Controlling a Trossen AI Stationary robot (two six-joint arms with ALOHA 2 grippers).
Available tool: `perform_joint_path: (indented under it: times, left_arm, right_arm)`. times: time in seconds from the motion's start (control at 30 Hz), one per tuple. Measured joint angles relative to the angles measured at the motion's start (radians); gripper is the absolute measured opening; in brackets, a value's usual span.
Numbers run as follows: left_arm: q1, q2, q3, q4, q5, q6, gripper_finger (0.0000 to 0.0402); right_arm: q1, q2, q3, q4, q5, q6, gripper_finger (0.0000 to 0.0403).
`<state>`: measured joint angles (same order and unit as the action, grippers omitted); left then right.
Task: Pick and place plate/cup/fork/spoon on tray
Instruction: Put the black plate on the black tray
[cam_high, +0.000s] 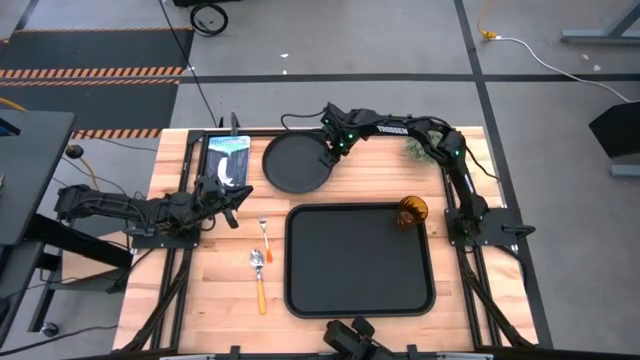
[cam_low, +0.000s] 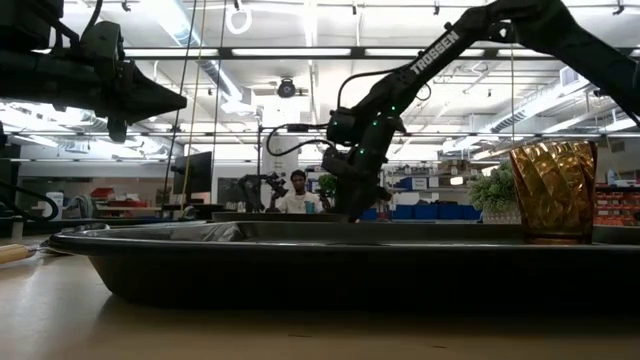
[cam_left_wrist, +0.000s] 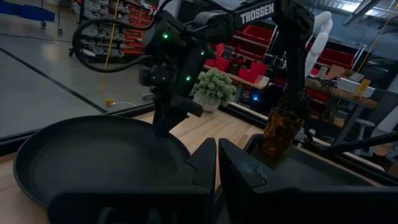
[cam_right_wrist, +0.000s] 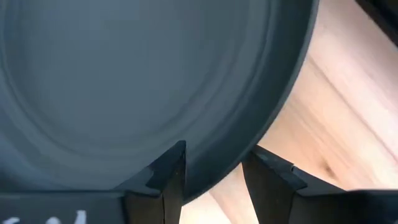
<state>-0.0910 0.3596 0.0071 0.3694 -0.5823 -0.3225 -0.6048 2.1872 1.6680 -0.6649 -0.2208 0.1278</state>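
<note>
The round black plate (cam_high: 298, 162) lies flat on the table beyond the tray's far left corner. The black tray (cam_high: 360, 262) lies at the middle, with the amber cup (cam_high: 412, 211) standing upright in its far right corner. The fork (cam_high: 264, 232) and the spoon (cam_high: 258, 275) lie on the table left of the tray. My right gripper (cam_high: 328, 152) is open over the plate's right rim (cam_right_wrist: 217, 177), with one finger (cam_right_wrist: 166, 177) over the plate's inside and the other (cam_right_wrist: 267, 180) outside it. My left gripper (cam_high: 232, 203) is shut and empty, left of the plate.
A green potted plant (cam_high: 418, 148) stands at the far right by my right arm. A blue and white flat object (cam_high: 228, 160) lies left of the plate. A person (cam_low: 297, 192) stands in the room beyond the table.
</note>
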Motion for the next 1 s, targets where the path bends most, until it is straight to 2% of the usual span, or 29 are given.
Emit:
perform_joint_path:
  times: [0.2,0.67,1.0]
  left_arm:
    - [0.000,0.000,0.000,0.000,0.000,0.000,0.0025]
    - [0.000,0.000,0.000,0.000,0.000,0.000,0.0025]
    - [0.000,0.000,0.000,0.000,0.000,0.000,0.0025]
  right_arm:
    - [0.000,0.022,0.000,-0.001,-0.009,-0.002,0.0138]
    - [-0.011,0.020,0.000,0.051,-0.025,0.003,0.0022]
    - [-0.063,0.020,0.000,0.107,-0.058,0.022,0.0015]
